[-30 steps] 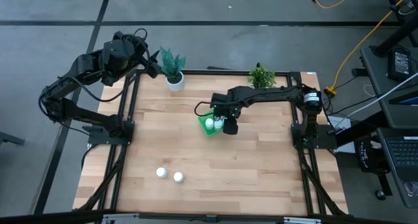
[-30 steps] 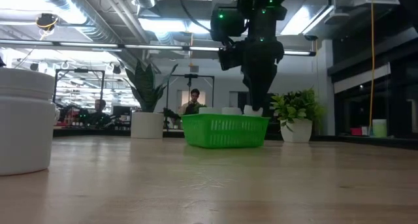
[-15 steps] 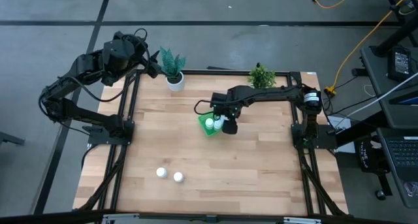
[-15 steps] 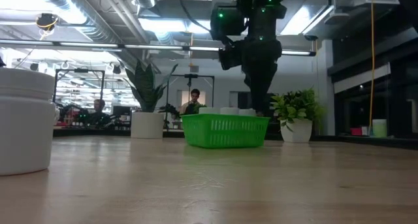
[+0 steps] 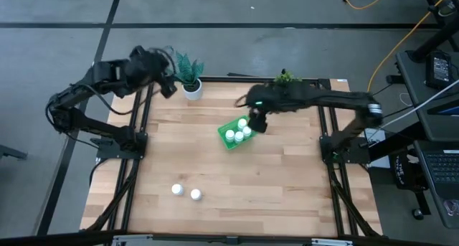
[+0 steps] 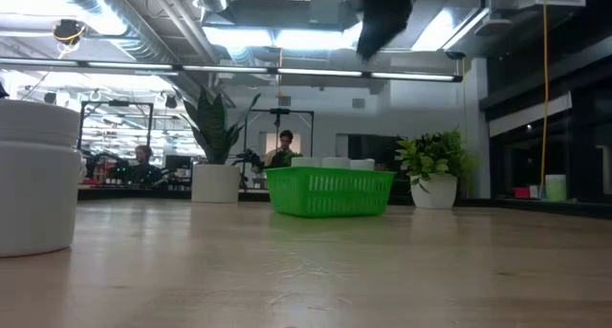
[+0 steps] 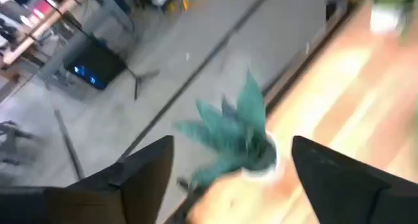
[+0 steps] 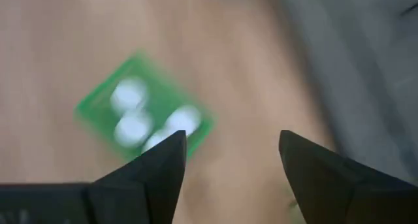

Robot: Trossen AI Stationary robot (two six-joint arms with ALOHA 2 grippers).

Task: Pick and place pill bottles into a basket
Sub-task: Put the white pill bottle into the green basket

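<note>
Since the earlier frame we see the right gripper (image 5: 258, 124) lifted off the basket (image 5: 224, 140), now above its far right corner, jaws wide and empty. Four pill bottles (image 5: 239, 135) stand in the basket; two more pill bottles (image 5: 186, 192) remain on the table (image 5: 287, 196) near its front. Our left gripper (image 5: 166, 86) hangs near the potted plant (image 5: 190, 72), jaws wide.

Four cameras: one overhead, one at bench level, one on each wrist.
The high view looks straight down on the whole bench (image 5: 237, 174); the low view looks level across it into the room. Both show the green basket (image 5: 231, 141), mid-frame, as does the right wrist view, looking down from above.
</note>
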